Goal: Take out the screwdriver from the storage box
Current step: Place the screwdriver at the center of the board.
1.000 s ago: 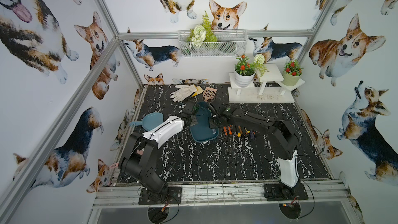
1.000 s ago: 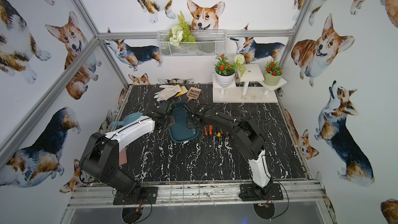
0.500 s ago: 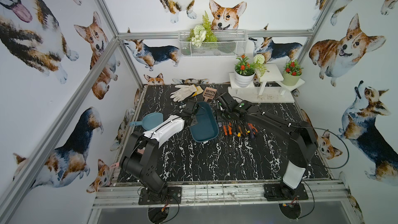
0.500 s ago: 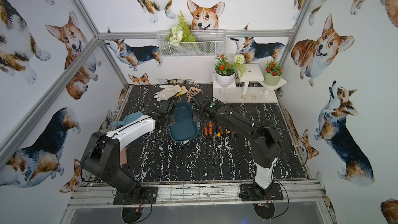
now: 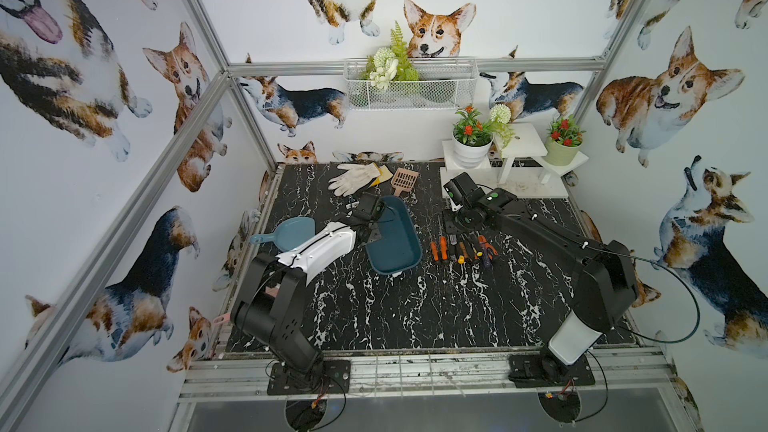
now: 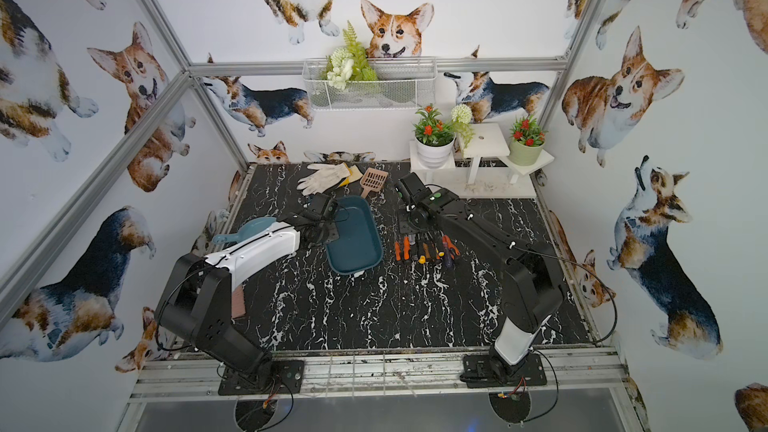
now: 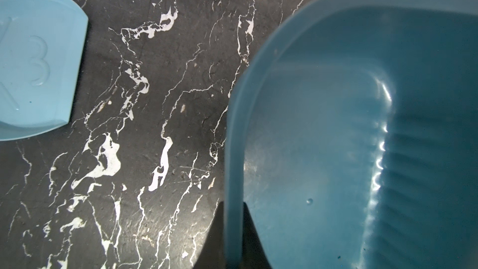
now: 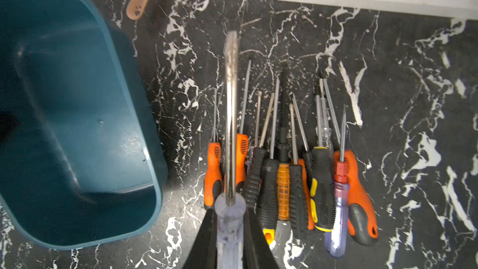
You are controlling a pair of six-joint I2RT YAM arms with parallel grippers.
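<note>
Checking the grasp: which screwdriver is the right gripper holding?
The big clear-handled screwdriver with the thick flat-tipped shaft, clamped in the right gripper. The other screwdrivers lie side by side on the table, untouched.

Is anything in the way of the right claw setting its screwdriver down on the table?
Yes: the right gripper, shut on the clear-handled screwdriver, hangs over the row of screwdrivers; two orange-handled ones appear to lie beneath it.

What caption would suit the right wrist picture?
Fingers grip a clear-handled screwdriver over the row of screwdrivers beside the empty storage box.
</note>
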